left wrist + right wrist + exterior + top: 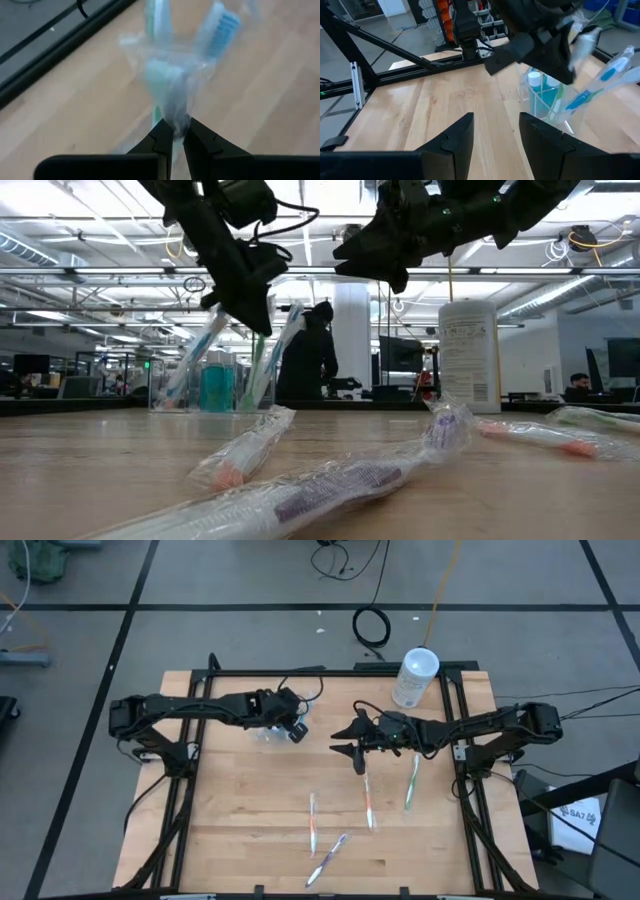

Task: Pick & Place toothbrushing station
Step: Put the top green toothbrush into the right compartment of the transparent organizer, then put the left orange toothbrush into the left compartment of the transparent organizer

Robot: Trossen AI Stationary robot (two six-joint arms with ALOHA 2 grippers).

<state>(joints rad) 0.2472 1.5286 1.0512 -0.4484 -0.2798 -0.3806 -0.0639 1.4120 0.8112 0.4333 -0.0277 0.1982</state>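
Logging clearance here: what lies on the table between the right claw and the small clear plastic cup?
Bare wood only, seen in the high view: nothing sits between the right claw and the small clear plastic cup.

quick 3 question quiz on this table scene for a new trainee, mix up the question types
1. True or false: the left gripper has a wrapped toothbrush between its fingertips, over the clear cup.
2. How many wrapped toothbrushes lie flat on the table in the high view? A two, B four, C six.
3. Fill in: the right gripper is ____ and holds nothing.

Key
1. True.
2. B.
3. Open. It hovers mid-table, with the white canister at the far edge.
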